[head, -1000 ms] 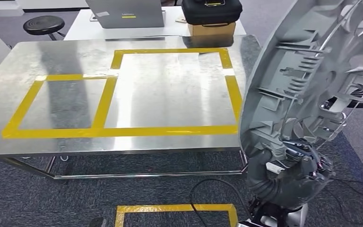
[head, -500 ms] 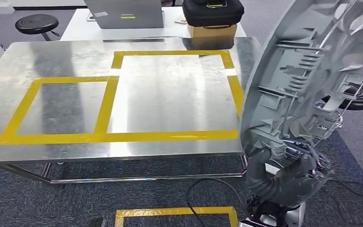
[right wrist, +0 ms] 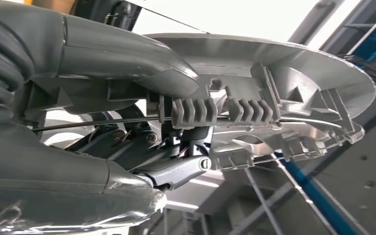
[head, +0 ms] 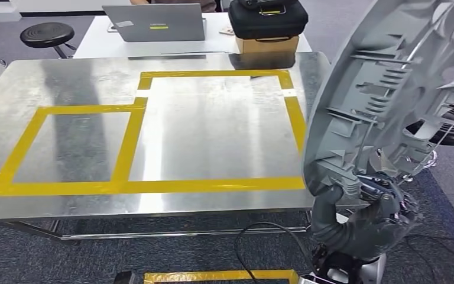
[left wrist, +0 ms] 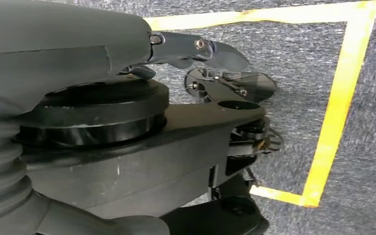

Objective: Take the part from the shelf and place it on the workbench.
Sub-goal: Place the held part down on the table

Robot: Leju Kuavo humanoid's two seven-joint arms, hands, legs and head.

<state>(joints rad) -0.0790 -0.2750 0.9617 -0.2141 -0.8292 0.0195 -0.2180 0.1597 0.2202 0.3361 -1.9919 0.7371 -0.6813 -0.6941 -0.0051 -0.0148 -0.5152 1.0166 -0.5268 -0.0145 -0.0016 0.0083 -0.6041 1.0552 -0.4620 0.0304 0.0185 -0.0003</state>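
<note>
My right hand [head: 369, 216] is clamped on the lower rim of the big grey ribbed plastic disc-shaped part [head: 390, 100]; from the right wrist camera I can see the thumb pressed over the rim and the darker fingers [right wrist: 176, 169] curled under the ribs of the part [right wrist: 274, 93], so the grip looks firm. The part stands nearly upright at my right side, off the table's right edge and not yet over it. My left hand [left wrist: 196, 49] hangs by my body above the dark carpet with its yellow floor tape [left wrist: 333, 112]; its fingers hold nothing, though I cannot tell how far they are spread. Over the last second the whole scene has slid down and a little left in my head view, so I judge the body is closing on the shiny steel workbench [head: 65, 201], not the things moving. The large yellow-taped rectangle [head: 216, 184] now sits nearer, which suggests the carry is almost done and lowering comes next. Beyond the bench stand a white table with a grey laptop [head: 153, 22], a black case [head: 267, 16] on a cardboard box, and a black stool [head: 46, 34].
</note>
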